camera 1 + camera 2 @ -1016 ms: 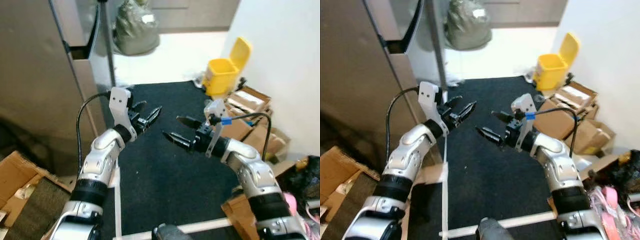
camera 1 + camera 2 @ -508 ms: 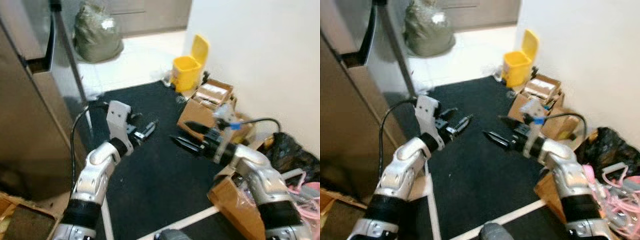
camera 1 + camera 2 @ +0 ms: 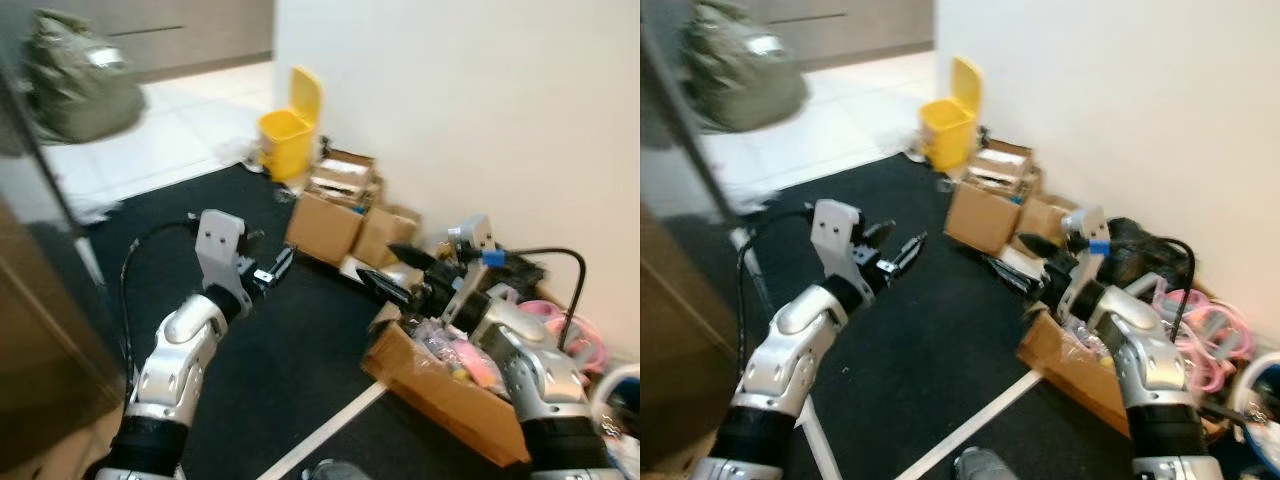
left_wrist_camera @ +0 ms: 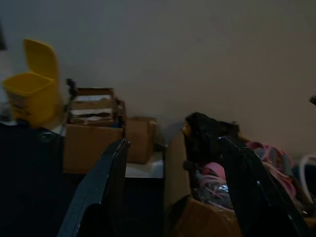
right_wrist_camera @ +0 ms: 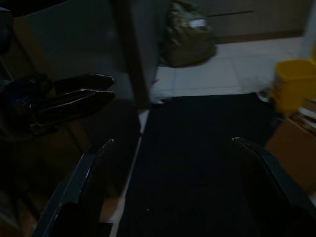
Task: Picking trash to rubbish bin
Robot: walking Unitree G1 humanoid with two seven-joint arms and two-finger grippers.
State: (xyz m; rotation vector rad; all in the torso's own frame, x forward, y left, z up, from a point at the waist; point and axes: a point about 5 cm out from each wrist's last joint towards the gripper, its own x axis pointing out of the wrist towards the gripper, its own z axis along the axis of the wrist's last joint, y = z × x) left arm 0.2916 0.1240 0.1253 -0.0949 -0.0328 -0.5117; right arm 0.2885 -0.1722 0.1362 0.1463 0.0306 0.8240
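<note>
Robot facing floor clutter beside the yellow rubbish bin [image 3: 287, 125].
Both the left gripper [image 3: 272, 270] and right gripper [image 3: 398, 272] are spread wide, empty; soft, light trash fills the cardboard box [image 3: 440, 385], best pinched by a loose fold.

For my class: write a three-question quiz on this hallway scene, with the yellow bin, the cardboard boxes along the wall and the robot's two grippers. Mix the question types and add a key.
1. True or false: the yellow bin stands with its lid raised.
2. Multiple choice: the open cardboard box holding pink and clear clutter lies
A. under the right gripper
B. under the left gripper
C. beside the grey-green bag
3. Fill in: both grippers are held above the ____ mat, holding nothing.

Key: 1 true; 2 A; 3 black
</note>
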